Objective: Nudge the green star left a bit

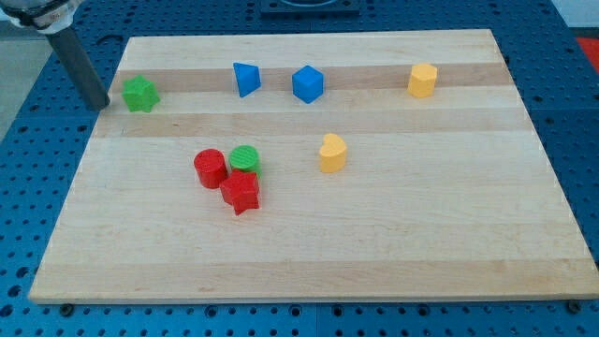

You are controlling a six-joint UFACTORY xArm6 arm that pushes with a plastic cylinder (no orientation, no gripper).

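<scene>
The green star (140, 95) lies near the view's top left corner of the wooden board (393, 243). My tip (97, 103) is at the end of the dark rod that comes down from the top left. It stands at the board's left edge, just left of the green star, with a small gap between them.
A blue triangular block (246, 79) and a blue cube (307, 83) lie along the top. A yellow block (423, 80) is at top right, another yellow block (332, 153) near the middle. A red cylinder (210, 168), green cylinder (245, 159) and red star (241, 192) cluster together.
</scene>
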